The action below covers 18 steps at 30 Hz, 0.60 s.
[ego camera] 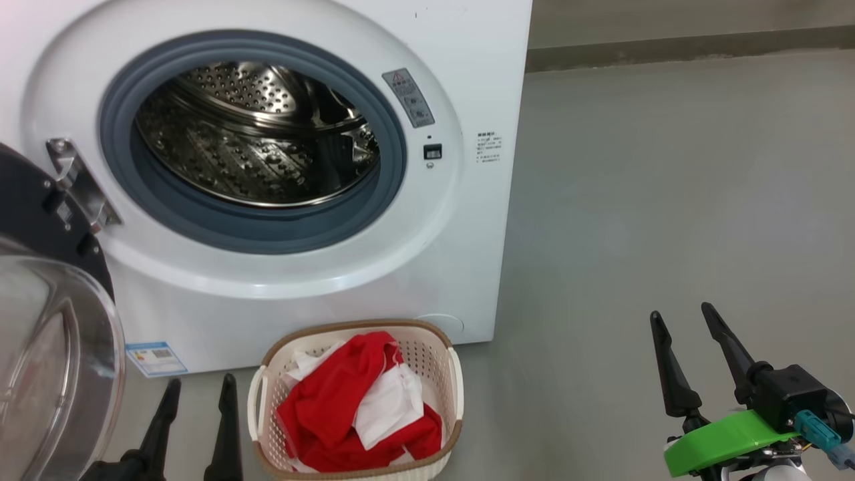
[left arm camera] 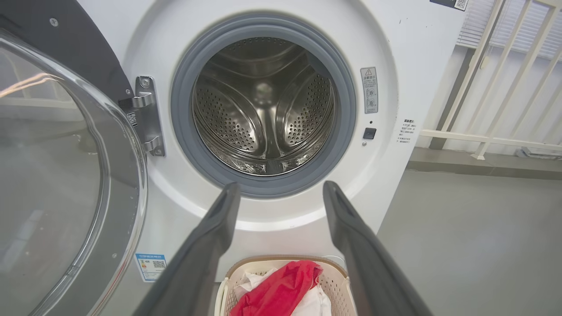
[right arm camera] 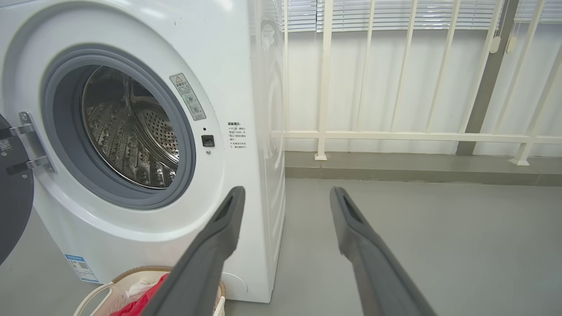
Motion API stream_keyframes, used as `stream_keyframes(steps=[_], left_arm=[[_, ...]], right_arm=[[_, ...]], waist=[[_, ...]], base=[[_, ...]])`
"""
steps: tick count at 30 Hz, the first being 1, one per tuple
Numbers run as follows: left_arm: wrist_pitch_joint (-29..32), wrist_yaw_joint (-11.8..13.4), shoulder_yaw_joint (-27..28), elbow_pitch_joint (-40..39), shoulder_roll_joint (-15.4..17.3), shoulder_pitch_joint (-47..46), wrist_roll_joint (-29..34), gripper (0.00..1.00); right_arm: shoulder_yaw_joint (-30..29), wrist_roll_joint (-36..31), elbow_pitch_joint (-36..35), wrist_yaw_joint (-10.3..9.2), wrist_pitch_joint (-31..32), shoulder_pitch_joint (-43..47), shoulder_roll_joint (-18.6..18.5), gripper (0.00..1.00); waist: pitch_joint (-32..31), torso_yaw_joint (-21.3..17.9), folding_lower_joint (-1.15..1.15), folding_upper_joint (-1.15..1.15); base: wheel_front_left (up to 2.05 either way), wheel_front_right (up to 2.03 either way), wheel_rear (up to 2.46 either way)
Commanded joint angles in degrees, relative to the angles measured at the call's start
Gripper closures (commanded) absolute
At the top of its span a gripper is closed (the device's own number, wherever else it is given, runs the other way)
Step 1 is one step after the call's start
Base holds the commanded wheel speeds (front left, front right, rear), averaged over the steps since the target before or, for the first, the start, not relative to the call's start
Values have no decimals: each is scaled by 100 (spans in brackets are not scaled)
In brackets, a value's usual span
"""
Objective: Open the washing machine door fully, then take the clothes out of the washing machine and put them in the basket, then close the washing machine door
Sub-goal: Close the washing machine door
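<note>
Both arms sit low, fingers pointing roughly to twelve: left gripper [ego camera: 202, 381] at seven o'clock, right gripper [ego camera: 681, 311] at four, each spread wide, holding nothing. I see the clothes [ego camera: 330, 401] in the basket [ego camera: 455, 374] at six, before the washing machine [ego camera: 467, 73]; the washing machine door [ego camera: 33, 207] stands open at nine.

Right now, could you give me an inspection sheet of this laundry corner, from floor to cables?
Surface: grey floor, bare.
Job's things: washing machine with drum looking empty; washing machine door swung open at left; clothes, red and white, piled in the basket before the machine.
Clutter: nothing seen.
Grippers: left gripper open, empty; right gripper open, empty.
Cables: teal connector with a short lead by the right wrist.
Surroundings: white railing and blinds behind.
</note>
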Motion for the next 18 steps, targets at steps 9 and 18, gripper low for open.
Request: stream_keyframes(steps=[9, 18], left_arm=[[-70, 1, 173, -238, 149, -98, -24, 0], [-46, 111, 93, -258, 170, -109, 75, 0]], right_arm=[[131, 42, -119, 36, -37, -134, -43, 0], [123, 14, -136, 36, -37, -135, -43, 0]], waist=[[30, -4, 0, 0], [53, 88, 0, 0]], base=[[-47, 47, 0], [0, 0, 0]])
